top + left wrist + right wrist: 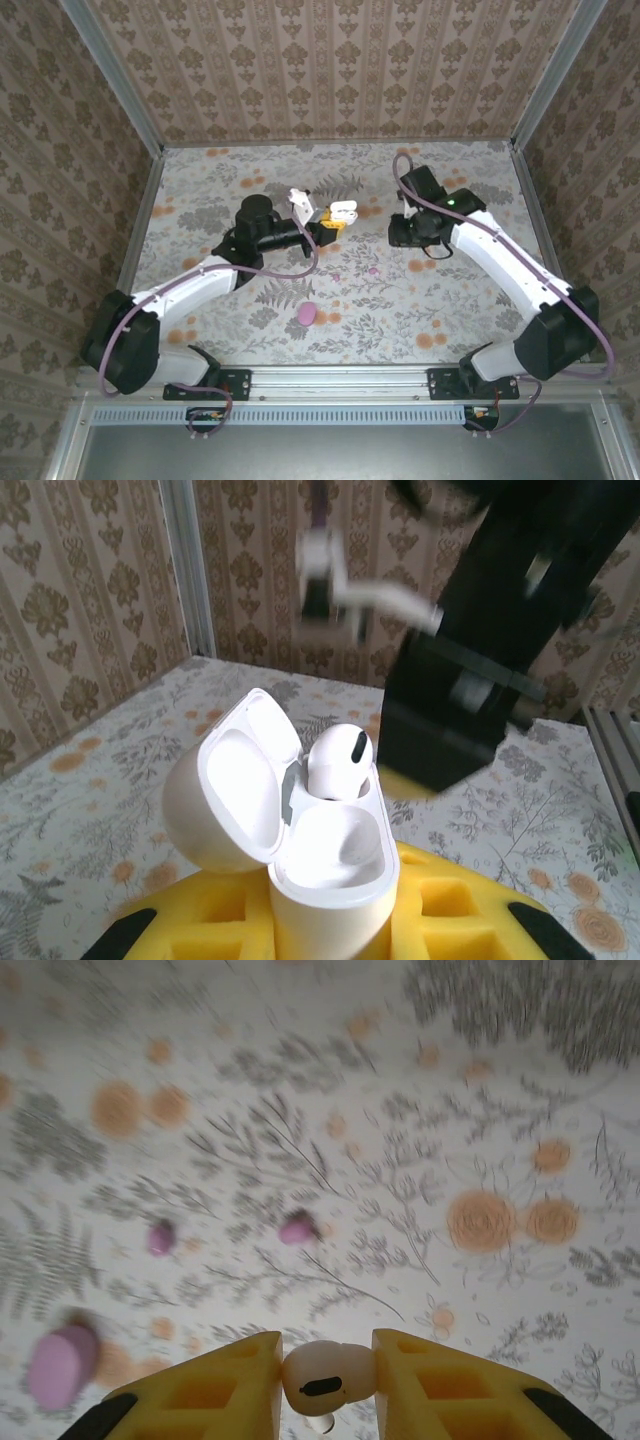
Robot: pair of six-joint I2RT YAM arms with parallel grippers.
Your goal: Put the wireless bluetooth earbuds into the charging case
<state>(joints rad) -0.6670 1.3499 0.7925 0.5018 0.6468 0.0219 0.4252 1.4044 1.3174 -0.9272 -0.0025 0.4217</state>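
- Top view: the left claw (328, 226) is clamped on a white rounded plastic charging case (344, 212) with its lid open. It holds the case above the middle of the floral-print table (470, 300), toward the far edge. The right claw (394, 233) stands just right of the case, apart from it. From here I cannot tell how wide its jaws are. One tiny magenta-pink bud (336, 277) and another (374, 270) lie loose toward the near edge. A pink oval case (307, 314) lies closer to that edge.
- Left wrist view: yellow foam pads (455, 910) grip the charging case (335, 885) low on its body. A seated white earbud (338, 760) fills the far socket. The near socket (340, 842) is empty and faces up.
- Right wrist view: the right claw (326, 1358) is nearly closed, pinching a second white earbud (322, 1382). Its stem seems to point down.
- Judgement: the right arm must carry that earbud leftward over the empty socket, stem first.
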